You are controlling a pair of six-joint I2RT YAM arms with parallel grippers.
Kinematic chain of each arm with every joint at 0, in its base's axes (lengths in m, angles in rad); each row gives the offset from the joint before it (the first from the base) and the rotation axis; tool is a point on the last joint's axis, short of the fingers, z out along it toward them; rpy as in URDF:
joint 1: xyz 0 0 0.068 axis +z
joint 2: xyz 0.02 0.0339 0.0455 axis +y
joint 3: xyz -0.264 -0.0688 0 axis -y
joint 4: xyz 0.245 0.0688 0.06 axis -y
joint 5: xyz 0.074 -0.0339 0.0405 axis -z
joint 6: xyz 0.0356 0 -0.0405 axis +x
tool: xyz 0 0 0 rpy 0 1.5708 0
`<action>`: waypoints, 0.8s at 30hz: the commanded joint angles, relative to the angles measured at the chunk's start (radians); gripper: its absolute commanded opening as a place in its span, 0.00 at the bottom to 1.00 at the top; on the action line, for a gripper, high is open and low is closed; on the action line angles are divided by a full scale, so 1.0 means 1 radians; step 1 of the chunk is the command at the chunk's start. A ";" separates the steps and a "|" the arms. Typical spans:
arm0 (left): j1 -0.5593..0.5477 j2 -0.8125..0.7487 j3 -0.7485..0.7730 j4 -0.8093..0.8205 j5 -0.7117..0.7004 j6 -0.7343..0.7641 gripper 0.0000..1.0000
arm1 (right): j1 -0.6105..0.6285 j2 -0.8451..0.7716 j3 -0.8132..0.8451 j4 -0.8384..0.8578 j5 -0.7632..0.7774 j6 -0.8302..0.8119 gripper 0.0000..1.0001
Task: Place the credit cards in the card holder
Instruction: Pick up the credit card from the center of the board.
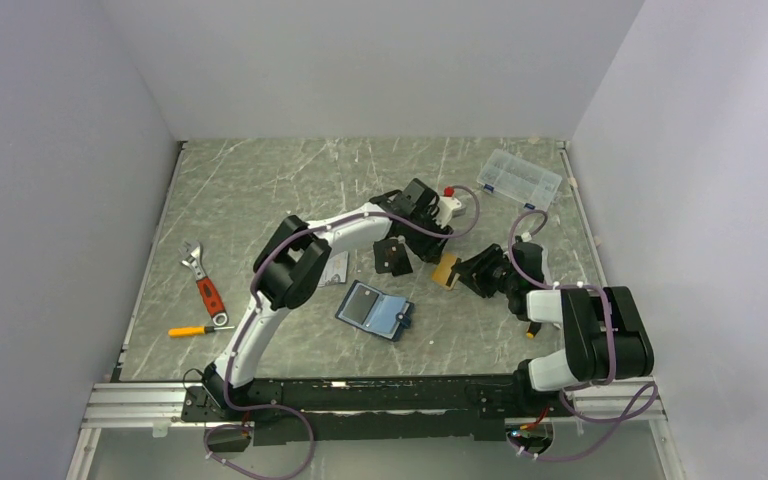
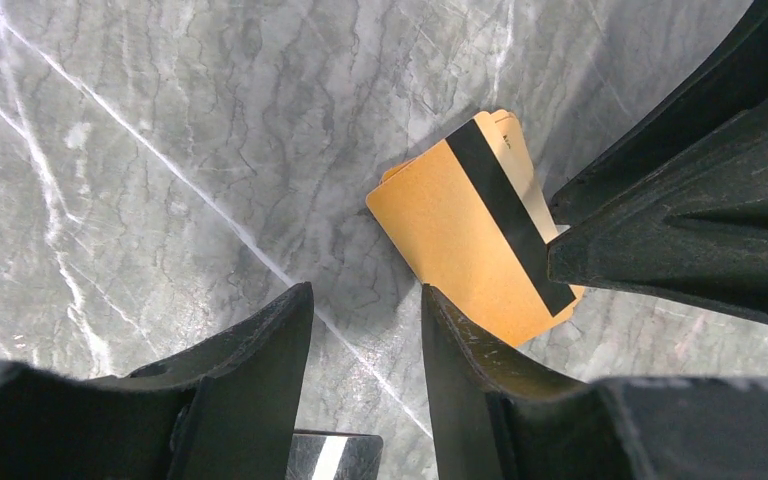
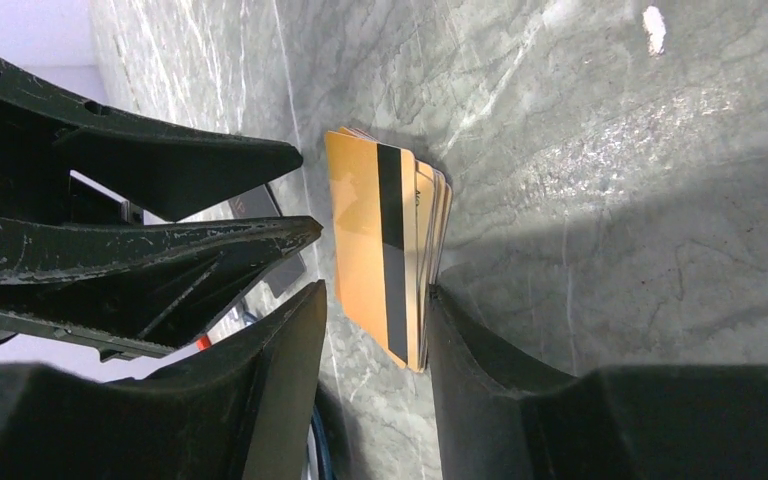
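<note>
A small stack of credit cards, topped by the orange-gold card [image 1: 447, 270] with a dark stripe, lies flat on the marble table. It also shows in the left wrist view [image 2: 460, 235] and the right wrist view [image 3: 375, 230]. My right gripper [image 1: 465, 272] [image 3: 375, 288] is open, with one fingertip [image 3: 435, 300] against the stack's edge. My left gripper [image 1: 393, 257] [image 2: 366, 288] is open and empty just left of the stack. The navy card holder [image 1: 375, 310] lies open nearer the arms. A light grey card [image 1: 335, 268] lies partly under the left arm.
A clear compartment box [image 1: 520, 178] sits at the back right. A red-handled wrench [image 1: 205, 285] and a yellow screwdriver [image 1: 195, 330] lie at the left. A dark flat corner [image 2: 330, 455] shows under my left gripper.
</note>
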 commanded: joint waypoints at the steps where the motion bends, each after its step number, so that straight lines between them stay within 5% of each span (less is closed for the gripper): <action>1: -0.017 0.041 0.024 -0.059 -0.075 0.064 0.50 | -0.007 0.038 -0.038 -0.025 0.029 -0.011 0.45; 24: -0.098 0.063 0.047 -0.088 -0.179 0.176 0.51 | -0.017 0.041 -0.127 0.064 0.029 0.009 0.47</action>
